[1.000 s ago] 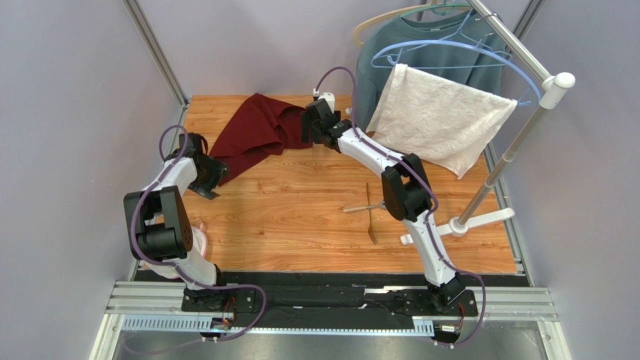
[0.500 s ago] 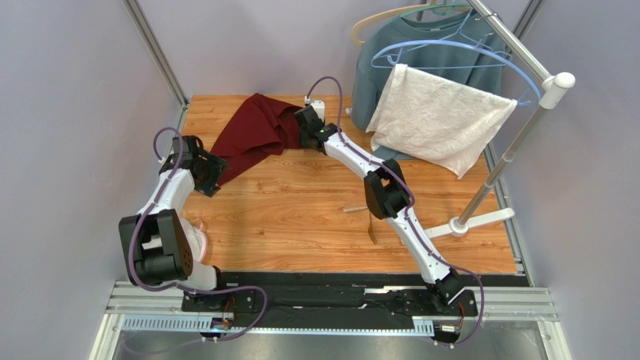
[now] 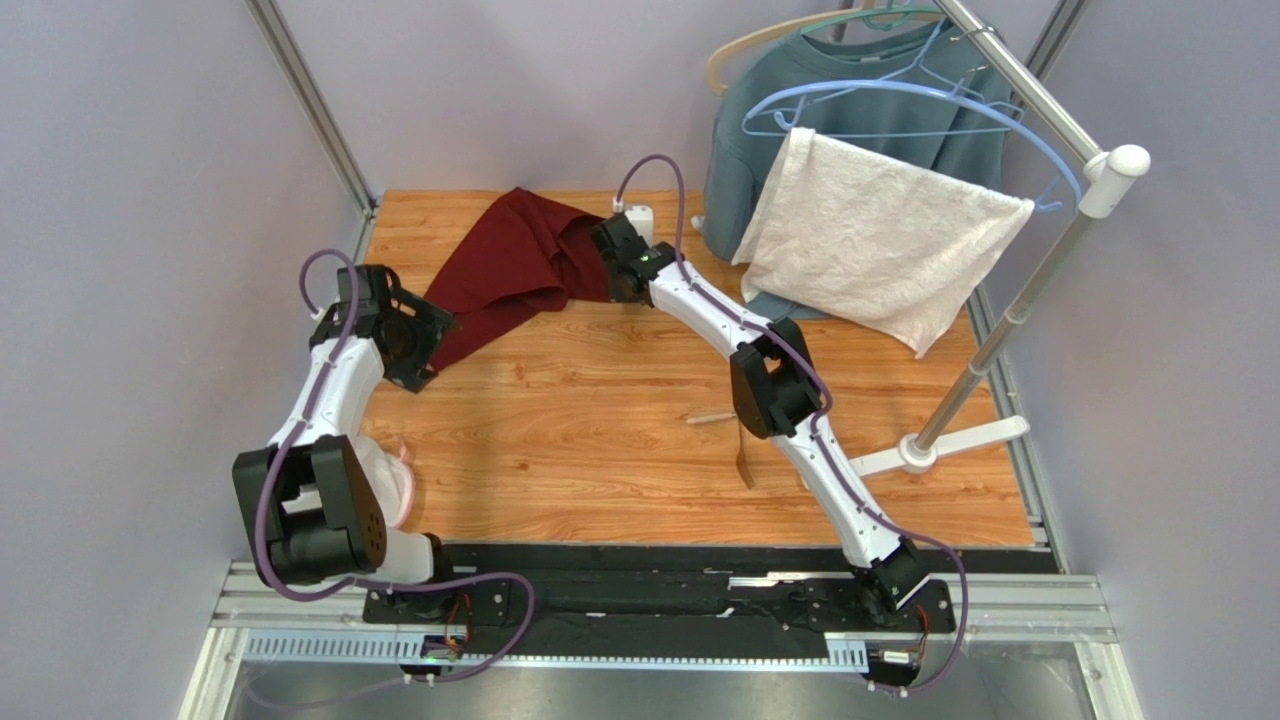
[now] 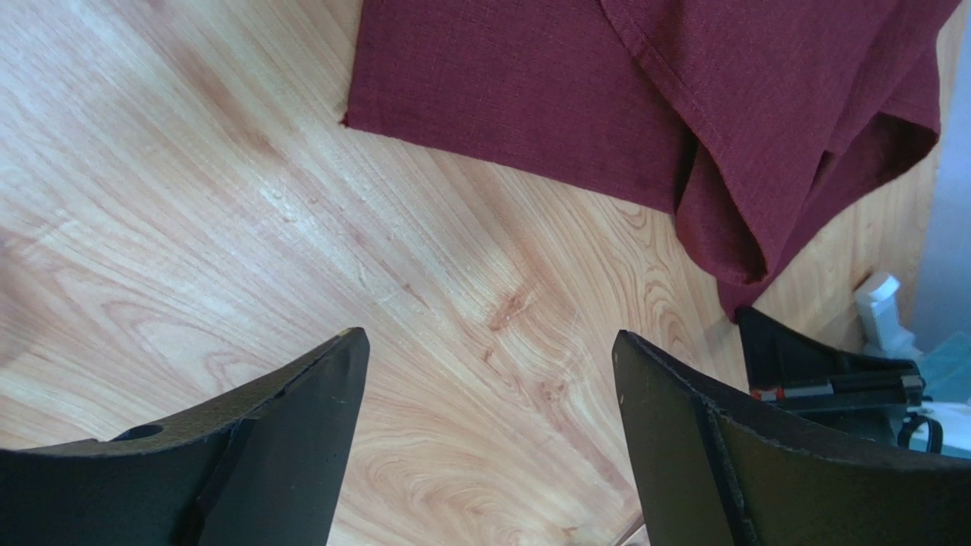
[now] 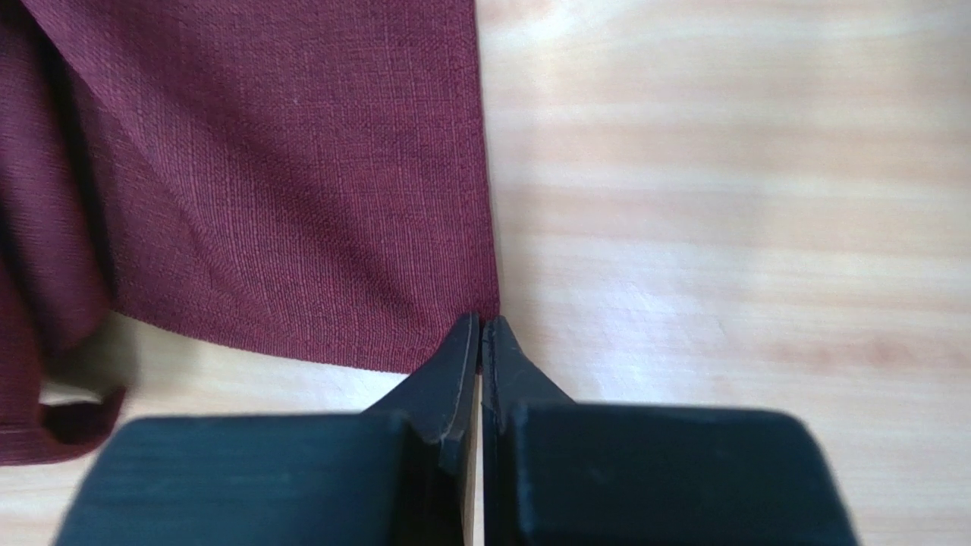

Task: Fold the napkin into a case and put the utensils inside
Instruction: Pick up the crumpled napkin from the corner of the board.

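The right gripper (image 5: 480,330) is closed tight at one hemmed corner of the napkin (image 5: 285,171) and appears to pinch it. The left gripper (image 4: 488,341) is spread wide above bare table (image 4: 228,228), near another napkin corner and touching nothing.

The napkin (image 3: 511,270) lies rumpled at the table's far left, partly flat and partly bunched in soft folds. No case has been formed. The utensils (image 3: 741,458) lie on the wood near the table's middle, well apart from the cloth and partly hidden by the right arm. All of the folding and loading is left.

The cloth is maroon, with a fine weave and a stitched hem. The table is smooth, pale wood grain.
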You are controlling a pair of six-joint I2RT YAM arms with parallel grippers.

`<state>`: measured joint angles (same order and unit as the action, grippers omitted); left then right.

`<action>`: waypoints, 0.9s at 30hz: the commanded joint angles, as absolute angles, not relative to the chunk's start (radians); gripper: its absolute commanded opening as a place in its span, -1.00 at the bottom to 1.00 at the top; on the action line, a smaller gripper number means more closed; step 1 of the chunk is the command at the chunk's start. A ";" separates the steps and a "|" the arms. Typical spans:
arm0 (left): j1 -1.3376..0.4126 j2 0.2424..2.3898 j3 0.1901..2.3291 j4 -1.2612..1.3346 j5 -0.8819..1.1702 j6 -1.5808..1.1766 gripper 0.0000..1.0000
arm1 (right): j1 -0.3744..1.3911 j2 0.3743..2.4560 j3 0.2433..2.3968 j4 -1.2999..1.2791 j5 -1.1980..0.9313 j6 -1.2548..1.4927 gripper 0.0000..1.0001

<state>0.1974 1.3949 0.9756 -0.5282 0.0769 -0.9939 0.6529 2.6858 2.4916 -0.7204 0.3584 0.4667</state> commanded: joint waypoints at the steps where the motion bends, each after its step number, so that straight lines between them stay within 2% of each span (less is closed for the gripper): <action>1: 0.203 1.513 1.106 -0.624 0.051 -0.914 0.76 | 0.641 2.574 2.268 -0.830 0.361 0.498 -1.00; 4: 0.202 1.664 1.199 -0.734 0.034 -0.867 0.75 | 0.640 2.461 2.083 -0.822 0.382 0.514 -1.00; 6: 0.202 1.710 1.215 -0.761 0.043 -0.854 0.67 | 0.637 2.365 1.987 -0.770 0.373 0.528 -1.00; 7: 0.202 1.719 1.201 -0.761 0.037 -0.859 0.66 | 0.638 2.335 1.886 -0.747 0.364 0.528 -1.00; 11: 0.203 1.681 1.163 -0.723 -0.036 -0.874 0.64 | 0.635 2.223 1.737 -0.683 0.354 0.523 -1.00; 14: 0.213 1.680 1.212 -0.753 -0.090 -0.835 0.64 | 0.615 2.174 1.663 -0.675 0.367 0.511 -1.00; 19: 0.268 1.744 1.319 -0.775 -0.069 -0.741 0.63 | 0.551 2.144 1.606 -0.600 0.290 0.422 -1.00; 27: 0.278 1.905 1.448 -0.781 -0.008 -0.614 0.38 | 0.506 2.140 1.634 -0.601 0.220 0.330 -1.00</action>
